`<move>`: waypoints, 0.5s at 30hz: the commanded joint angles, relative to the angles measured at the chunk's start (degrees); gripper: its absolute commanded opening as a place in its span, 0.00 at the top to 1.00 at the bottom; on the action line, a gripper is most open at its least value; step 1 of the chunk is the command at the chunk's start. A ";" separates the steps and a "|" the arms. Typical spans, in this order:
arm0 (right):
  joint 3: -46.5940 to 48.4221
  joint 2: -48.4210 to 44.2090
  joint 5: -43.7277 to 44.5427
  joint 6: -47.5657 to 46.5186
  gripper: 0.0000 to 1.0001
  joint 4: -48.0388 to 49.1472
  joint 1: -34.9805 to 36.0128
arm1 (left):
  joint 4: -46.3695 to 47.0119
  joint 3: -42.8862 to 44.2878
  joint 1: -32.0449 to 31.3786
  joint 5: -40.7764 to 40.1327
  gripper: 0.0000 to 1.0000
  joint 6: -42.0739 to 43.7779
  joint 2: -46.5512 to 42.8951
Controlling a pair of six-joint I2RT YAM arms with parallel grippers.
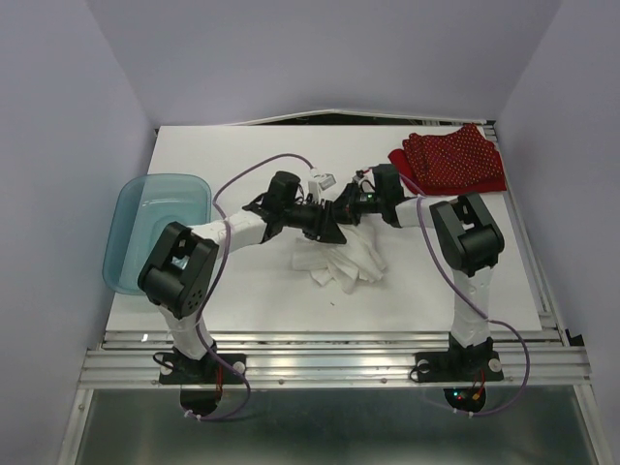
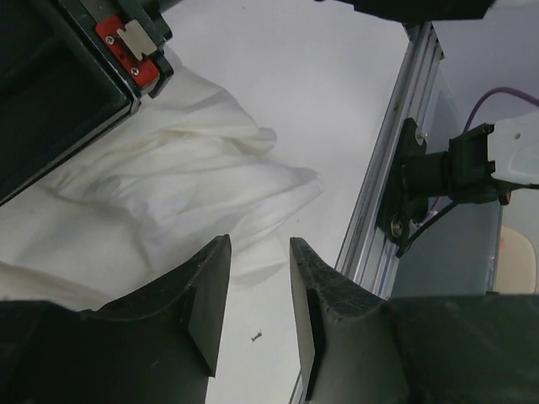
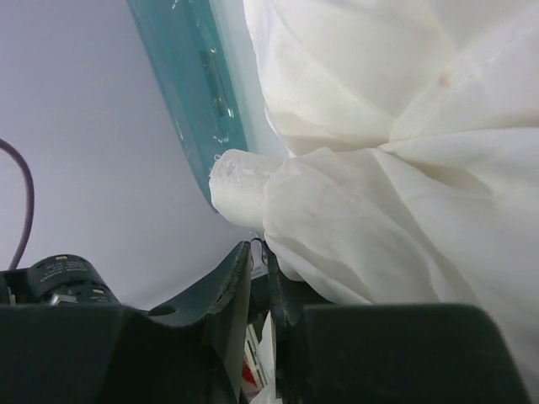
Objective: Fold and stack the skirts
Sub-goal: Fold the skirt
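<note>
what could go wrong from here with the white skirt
1. The right pincer seems to nip only a thin edge of the white skirt; it may slip free when lifted.
2. The left pincer is open and empty, so the cloth could bunch from one grip.
3. Both pincers crowd close over the skirt and might collide.

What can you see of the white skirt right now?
The white skirt is thin, wrinkled white cloth, bunched in a loose heap rather than folded flat, with folds fanning toward the near edge. It lies mid-table, apart from the red skirt at the far right corner. The left gripper hovers open at its edge, holding nothing. The right gripper, nearly closed, sits at a fold; whether it pinches the cloth is unclear.
</note>
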 commanded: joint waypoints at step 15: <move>16.00 -3.56 11.33 -25.83 0.77 -16.00 -5.99 | 0.66 3.95 6.68 -11.71 0.60 -4.98 13.43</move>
